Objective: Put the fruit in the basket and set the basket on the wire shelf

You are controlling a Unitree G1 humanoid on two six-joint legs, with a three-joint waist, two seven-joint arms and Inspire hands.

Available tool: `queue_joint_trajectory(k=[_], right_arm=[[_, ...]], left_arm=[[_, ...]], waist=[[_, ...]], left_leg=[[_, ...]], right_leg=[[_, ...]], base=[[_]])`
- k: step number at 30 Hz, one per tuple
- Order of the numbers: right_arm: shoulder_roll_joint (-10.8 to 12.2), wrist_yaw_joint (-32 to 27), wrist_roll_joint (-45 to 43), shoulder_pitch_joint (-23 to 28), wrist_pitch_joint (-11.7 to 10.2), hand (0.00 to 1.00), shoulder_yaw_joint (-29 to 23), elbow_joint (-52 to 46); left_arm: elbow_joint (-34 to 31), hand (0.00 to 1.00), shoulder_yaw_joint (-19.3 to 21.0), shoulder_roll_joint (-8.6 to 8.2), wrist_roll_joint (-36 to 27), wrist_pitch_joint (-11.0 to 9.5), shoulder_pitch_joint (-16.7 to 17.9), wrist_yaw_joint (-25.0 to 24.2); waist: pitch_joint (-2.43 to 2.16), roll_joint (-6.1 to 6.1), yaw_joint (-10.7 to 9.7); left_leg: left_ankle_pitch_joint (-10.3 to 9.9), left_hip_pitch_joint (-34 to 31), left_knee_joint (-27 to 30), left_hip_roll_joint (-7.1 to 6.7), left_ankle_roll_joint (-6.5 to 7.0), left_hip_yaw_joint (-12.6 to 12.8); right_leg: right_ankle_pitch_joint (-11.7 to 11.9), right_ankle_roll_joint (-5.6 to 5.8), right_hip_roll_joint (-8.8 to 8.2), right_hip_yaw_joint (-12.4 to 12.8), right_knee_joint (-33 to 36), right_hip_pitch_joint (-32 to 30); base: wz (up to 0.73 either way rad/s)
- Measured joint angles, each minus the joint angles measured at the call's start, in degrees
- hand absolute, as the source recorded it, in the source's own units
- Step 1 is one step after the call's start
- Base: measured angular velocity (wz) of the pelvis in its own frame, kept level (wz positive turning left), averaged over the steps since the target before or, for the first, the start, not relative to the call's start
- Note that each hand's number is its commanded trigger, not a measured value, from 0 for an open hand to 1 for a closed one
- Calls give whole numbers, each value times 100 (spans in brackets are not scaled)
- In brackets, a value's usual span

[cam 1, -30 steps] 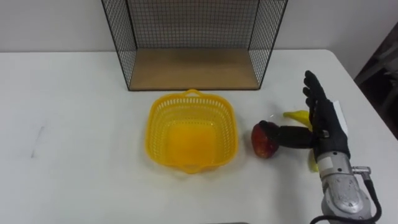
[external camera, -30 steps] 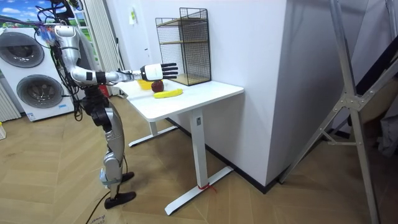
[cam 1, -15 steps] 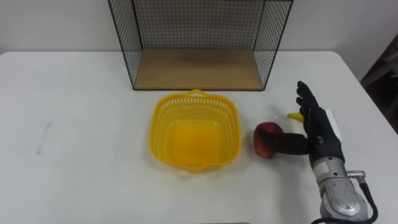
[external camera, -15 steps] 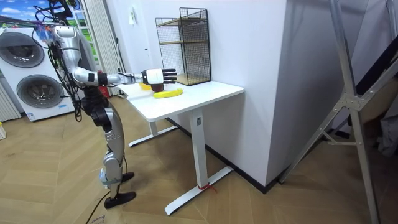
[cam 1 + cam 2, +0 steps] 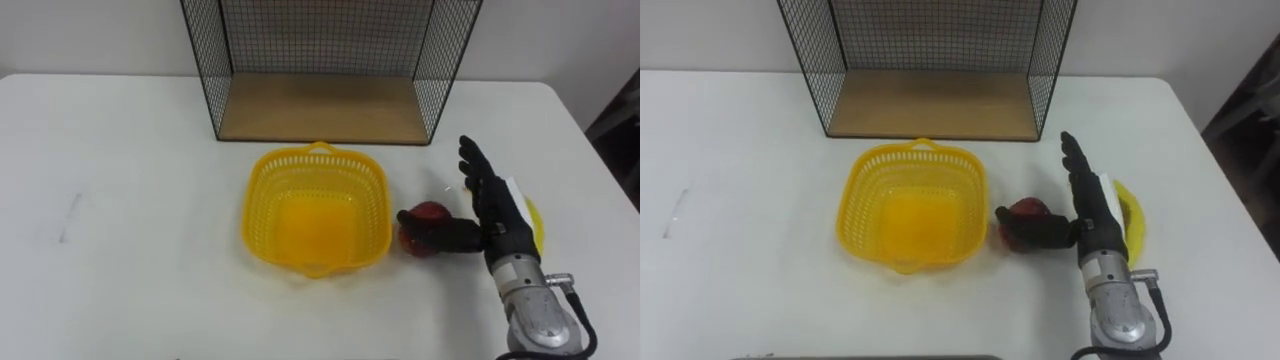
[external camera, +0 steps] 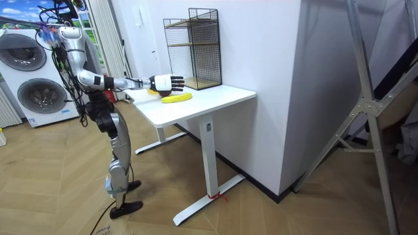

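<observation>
right hand (image 5: 498, 222) black | forearm silver, cylindrical | black cable at wrist

A home-like test room with a laundry corner is indicated: two washers (image 6: 36, 98) are seen at nine o'clock in the room view, a wood floor (image 6: 274, 209) is laid, and a metal stand (image 6: 369, 98) is set at three o'clock.

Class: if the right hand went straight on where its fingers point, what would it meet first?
Probably the shelf, its right mesh wall; the table between it and the right hand looks free, though depth is unclear.
</observation>
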Motion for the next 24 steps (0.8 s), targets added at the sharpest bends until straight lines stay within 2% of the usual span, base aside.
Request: queue_joint_trajectory(k=[3,4,9,10,21,24], right_arm=[[-50,37,-243,-120,33,0,142,486],[-73,53,-388,-139,-23,0,163,504],[-93,131,-736,-172,-37,0,183,679],[-101,169,-812,-171,-35,0,183,689],[-108,228,-1002,-171,-47,0,167,793],[-108,229,-1054,-171,-156,0,156,895]], left_arm=[[-2,0,-2,33,0,18,-24,-40],[-1,0,-2,36,0,21,-22,-69],[3,0,-1,52,1,25,17,-105],[3,0,-2,53,2,25,32,-107],[-5,0,6,62,3,25,61,-284],[-16,0,9,63,3,25,59,-316]], waist=[[-9,-57,4],[-9,-64,0],[-40,-123,-4],[-32,-134,-8],[-28,-129,-35],[-29,-119,-42]], left_leg=[[1,-3,3,4,0,-1],[1,-6,4,4,1,0],[1,20,6,4,1,-12],[1,43,7,3,1,-18],[0,98,15,-4,-2,-85],[0,103,23,-4,-2,-87]], right_leg=[[0,0,0,-5,2,-10],[0,0,-1,-7,7,-8],[0,0,-1,-38,-2,44],[0,0,-2,-53,-2,71],[10,-7,0,-131,-84,198],[10,-7,0,-129,-84,202]], base=[[0],[0],[2],[4],[3],[0]])
